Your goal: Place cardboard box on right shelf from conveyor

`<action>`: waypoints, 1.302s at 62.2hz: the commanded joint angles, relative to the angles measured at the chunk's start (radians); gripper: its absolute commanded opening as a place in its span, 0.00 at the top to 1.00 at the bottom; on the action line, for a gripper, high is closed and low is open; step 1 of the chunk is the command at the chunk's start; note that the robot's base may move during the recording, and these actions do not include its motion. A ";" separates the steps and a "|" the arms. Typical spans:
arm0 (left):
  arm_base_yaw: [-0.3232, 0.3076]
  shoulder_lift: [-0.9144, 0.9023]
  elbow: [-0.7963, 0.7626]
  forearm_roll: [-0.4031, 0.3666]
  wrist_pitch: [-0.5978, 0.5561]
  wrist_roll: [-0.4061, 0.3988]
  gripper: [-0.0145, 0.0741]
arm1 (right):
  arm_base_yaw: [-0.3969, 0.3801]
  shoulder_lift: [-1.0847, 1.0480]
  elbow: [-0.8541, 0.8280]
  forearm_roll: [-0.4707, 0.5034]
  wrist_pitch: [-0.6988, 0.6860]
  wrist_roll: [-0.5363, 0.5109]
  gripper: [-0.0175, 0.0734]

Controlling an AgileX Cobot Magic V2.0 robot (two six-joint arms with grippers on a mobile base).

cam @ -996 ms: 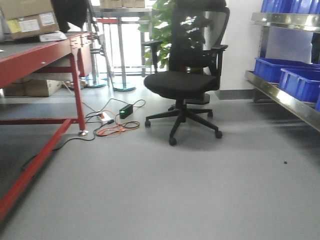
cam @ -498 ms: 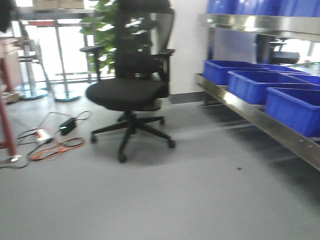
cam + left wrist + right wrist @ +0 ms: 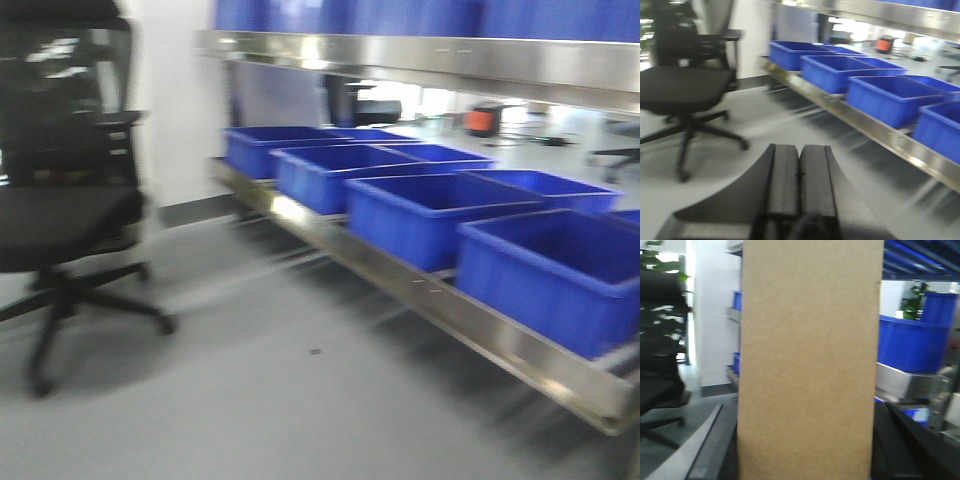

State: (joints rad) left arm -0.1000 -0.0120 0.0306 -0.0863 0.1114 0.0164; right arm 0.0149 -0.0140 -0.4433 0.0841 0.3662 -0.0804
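Gripping the cardboard box [image 3: 807, 360] upright between its two dark fingers, the right claw [image 3: 805, 445] pinched it from both sides, and the tan face filled the right wrist view. The left claw [image 3: 799, 165] hung with its pads pressed together, holding nothing, above the grey floor [image 3: 300, 400]. The conveyor was out of view. Ahead ran the right shelf [image 3: 425, 292], its steel lip fronting a row of blue bins [image 3: 430, 215], with an office chair [image 3: 60, 215] to the left. The step in hand looked like the carry toward that shelf. Doing it well would mean a firm grip on the tall box, choosing one of the blue bins, lifting over its lip, and letting go only once the base was inside.
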 commanded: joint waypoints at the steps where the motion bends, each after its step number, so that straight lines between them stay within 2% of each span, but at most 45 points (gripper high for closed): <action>1: -0.007 -0.006 -0.003 -0.003 -0.081 -0.001 0.97 | -0.006 -0.008 -0.028 -0.002 -0.104 -0.008 0.46; 81: -0.007 -0.006 -0.003 -0.003 -0.081 -0.001 0.97 | -0.006 -0.008 -0.028 -0.002 -0.104 -0.008 0.46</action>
State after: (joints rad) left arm -0.1000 -0.0120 0.0306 -0.0863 0.1114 0.0164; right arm 0.0149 -0.0140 -0.4433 0.0841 0.3662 -0.0804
